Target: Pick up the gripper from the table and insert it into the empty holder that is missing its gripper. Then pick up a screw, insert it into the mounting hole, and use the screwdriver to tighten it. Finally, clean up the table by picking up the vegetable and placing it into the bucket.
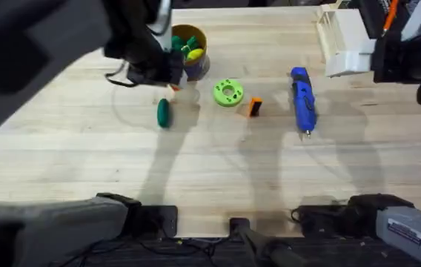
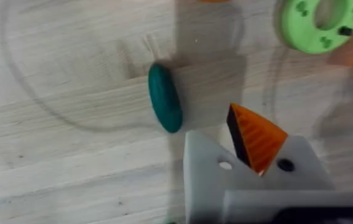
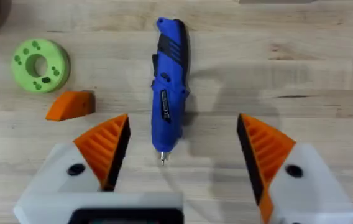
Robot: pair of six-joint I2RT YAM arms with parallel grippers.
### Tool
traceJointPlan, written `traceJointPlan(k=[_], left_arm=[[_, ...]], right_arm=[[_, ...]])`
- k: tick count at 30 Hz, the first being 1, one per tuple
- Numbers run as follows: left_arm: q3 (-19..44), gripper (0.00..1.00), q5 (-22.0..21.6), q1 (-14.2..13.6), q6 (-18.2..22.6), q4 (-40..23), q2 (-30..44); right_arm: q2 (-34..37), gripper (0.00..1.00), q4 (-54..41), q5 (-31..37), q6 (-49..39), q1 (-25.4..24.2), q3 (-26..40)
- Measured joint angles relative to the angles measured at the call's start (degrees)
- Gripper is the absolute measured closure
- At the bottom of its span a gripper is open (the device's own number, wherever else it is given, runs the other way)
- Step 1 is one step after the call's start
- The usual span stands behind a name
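While the right gripper [image 3: 179,155] sits spread, the blue pen-shaped powered screwdriver [image 3: 170,87] lies at 12 o'clock between its orange ribbed pads [image 3: 108,146]; left gripper's [image 2: 254,140] spread unclear.

No lettering can be read; the screwdriver [image 3: 171,87] bears an illegible white mark.

Near half of table [image 1: 218,178] bare, free passage. Far band crowded: bucket [image 1: 190,46] far left, vegetable [image 1: 164,113], green disc [image 1: 228,93], orange gripper [image 1: 254,107], screwdriver [image 1: 303,100] right; narrow gaps between.
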Motion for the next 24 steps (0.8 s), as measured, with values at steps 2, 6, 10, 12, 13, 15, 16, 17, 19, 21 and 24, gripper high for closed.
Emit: traceJointPlan(k=[2, 6, 10, 12, 13, 15, 16, 17, 19, 21, 24], left_arm=[[0.41, 0.985, -0.43, 0.37, 0.00, -0.33, -3.11], [0.57, 0.985, -1.65, 0.76, -0.02, -0.73, -6.71], [0.57, 0.211, -3.13, 0.74, 0.01, -0.84, -6.99], [0.57, 0.016, -5.53, 0.74, -2.11, -1.70, -7.21], [0.57, 0.016, -6.06, 0.74, -2.53, -2.22, -7.54], [0.35, 0.015, -7.01, 0.74, -3.19, -2.36, -9.24], [-0.01, 0.015, -7.33, 0.74, -3.40, -2.02, -10.63], [-0.59, 0.015, -7.70, 0.74, -3.70, -1.67, -12.49], [-2.56, 0.016, -8.96, 0.74, -4.61, -0.66, -17.57], [-5.70, 0.015, -10.44, 0.74, -5.71, 0.21, -24.35], [-10.11, 0.015, -12.11, 0.74, -7.03, 1.55, -33.77]], right_arm=[[0.02, 0.009, 0.00, 0.01, 0.00, 0.00, 0.00], [0.02, 0.007, 0.00, 0.00, 0.00, 0.00, 0.00], [0.02, 0.008, 0.00, 0.00, 0.00, 0.00, 0.00], [0.02, 0.008, -0.02, 0.02, 0.02, 0.00, 0.00], [0.02, 0.008, -0.04, 0.02, 0.01, 0.00, 0.00], [0.02, 0.008, -0.04, 0.02, 0.00, 0.00, 0.00], [0.02, 0.008, -0.04, 0.02, 0.00, 0.00, 0.00], [0.02, 0.008, -0.04, 0.01, 0.02, 0.00, 0.00], [0.02, 0.008, -0.04, 0.02, 0.01, 0.00, 0.00], [0.02, 0.008, -0.04, 0.02, 0.02, 0.00, 0.00], [0.02, 0.007, -0.04, 0.02, 0.02, 0.00, 0.00]])
